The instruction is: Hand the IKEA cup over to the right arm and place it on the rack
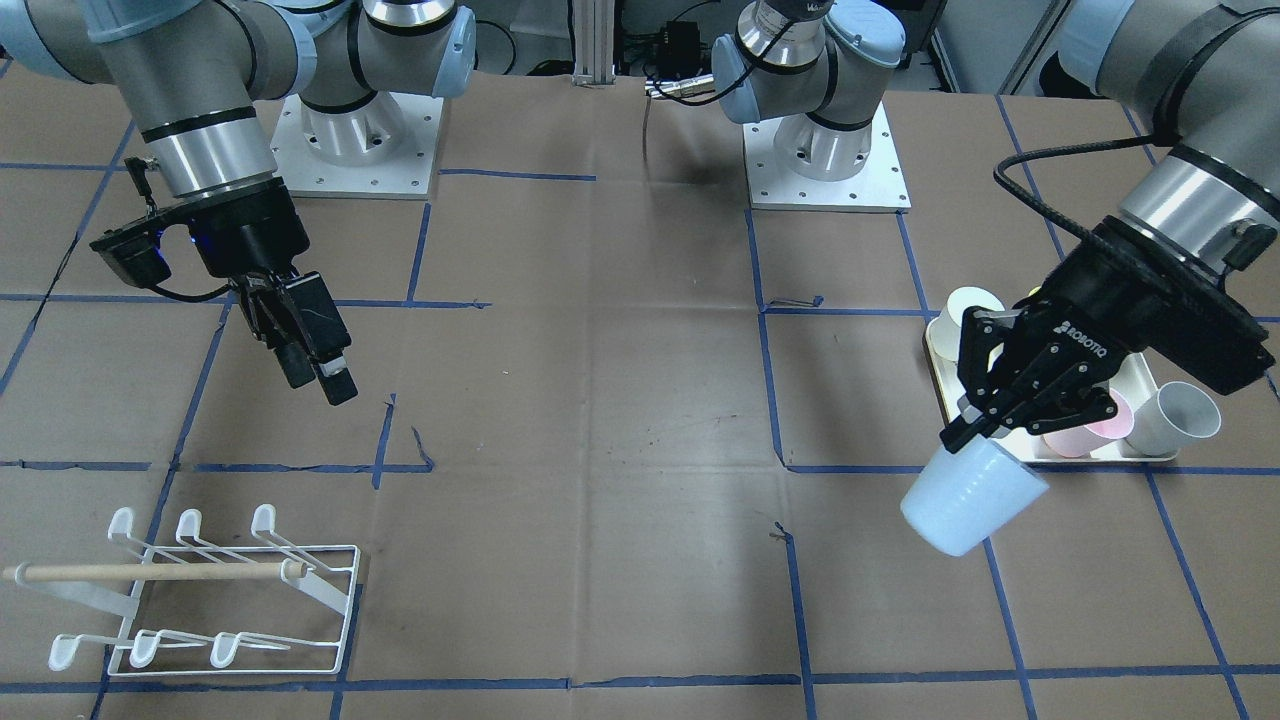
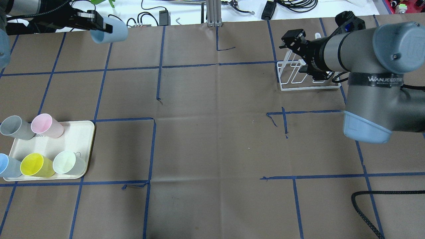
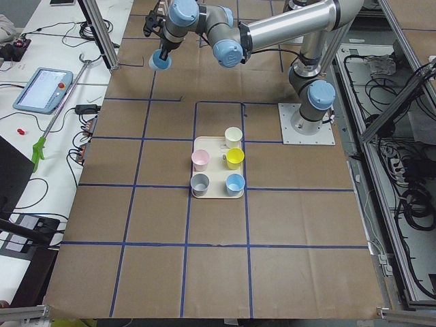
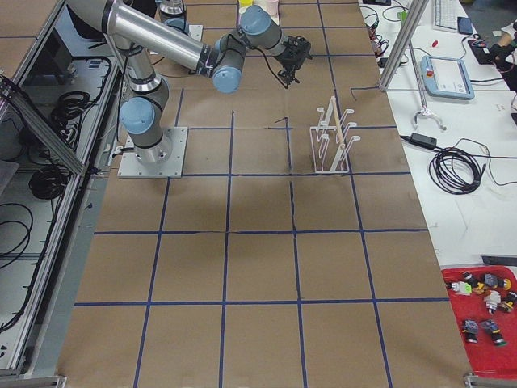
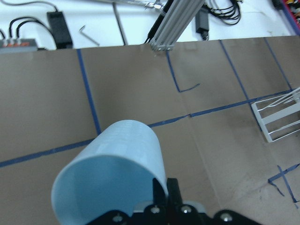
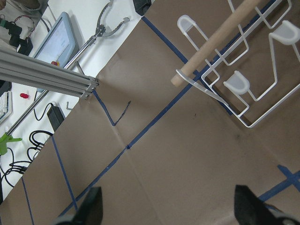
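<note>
So, left tool (image 1: 975, 432): clamped on the rim of the IKEA cup (image 1: 968, 497), one finger inside the mouth, the other on the outer wall; held up off the worktop (image 2: 215, 139).
IKEA cup: pale blue, tilted, rim at the tool and base hanging lower; in the air over the far left part of the worktop, operators' side; touching only the tool; well apart from the rack (image 1: 346, 610).
Right tool (image 1: 322, 380): fingers spread wide apart in the wrist view; raised over the worktop near the rack, not touching it.
Right arm (image 2: 352, 46): reaching out over the right half of the worktop, wrist angled down.
Rack: white wire, standing on the worktop at the far right, operators' side; six paddle-tipped prongs pointing up; wooden handle (image 1: 150, 572) lying across the top.
Tray (image 2: 71, 139): cream, flat on the left side of the worktop, nearer the robot than the held cup; well apart from the rack.
Cups on tray: five, upright, mouths up; grey cup (image 2: 15, 127) and pink cup (image 2: 46, 125) in the far row, blue cup (image 2: 8, 165), yellow cup (image 2: 35, 165) and pale green cup (image 2: 68, 162) in the near row.
</note>
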Controlling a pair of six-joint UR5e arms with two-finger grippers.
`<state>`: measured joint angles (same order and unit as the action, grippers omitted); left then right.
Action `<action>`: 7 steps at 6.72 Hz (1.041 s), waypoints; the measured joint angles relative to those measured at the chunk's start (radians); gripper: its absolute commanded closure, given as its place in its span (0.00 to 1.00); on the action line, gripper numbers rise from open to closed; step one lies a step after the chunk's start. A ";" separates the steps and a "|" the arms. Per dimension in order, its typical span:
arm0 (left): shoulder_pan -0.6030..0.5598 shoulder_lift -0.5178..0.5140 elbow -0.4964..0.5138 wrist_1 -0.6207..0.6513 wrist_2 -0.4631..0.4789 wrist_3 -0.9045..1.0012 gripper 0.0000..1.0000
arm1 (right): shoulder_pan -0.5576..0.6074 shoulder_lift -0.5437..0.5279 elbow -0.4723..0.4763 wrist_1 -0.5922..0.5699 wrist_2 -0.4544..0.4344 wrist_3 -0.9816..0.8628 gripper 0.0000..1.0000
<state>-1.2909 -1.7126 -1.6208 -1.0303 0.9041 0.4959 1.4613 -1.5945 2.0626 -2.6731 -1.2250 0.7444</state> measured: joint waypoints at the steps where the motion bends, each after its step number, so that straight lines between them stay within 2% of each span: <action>1: -0.026 -0.007 -0.062 0.171 -0.085 0.012 1.00 | -0.001 -0.005 0.017 -0.011 0.024 0.010 0.00; 3: -0.070 -0.018 -0.187 0.434 -0.220 0.018 1.00 | 0.002 -0.009 0.073 -0.150 0.079 0.150 0.00; 4: -0.096 -0.022 -0.243 0.532 -0.279 0.019 1.00 | 0.004 -0.008 0.113 -0.229 0.146 0.251 0.00; 5: -0.119 -0.023 -0.306 0.635 -0.307 0.017 1.00 | 0.005 -0.006 0.146 -0.275 0.226 0.317 0.00; 7: -0.165 -0.025 -0.443 0.862 -0.334 -0.002 1.00 | 0.004 -0.015 0.174 -0.299 0.308 0.459 0.00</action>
<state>-1.4558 -1.7375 -2.0636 -0.1685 0.5702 0.4941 1.4650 -1.6094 2.2362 -2.9723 -0.9169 1.2037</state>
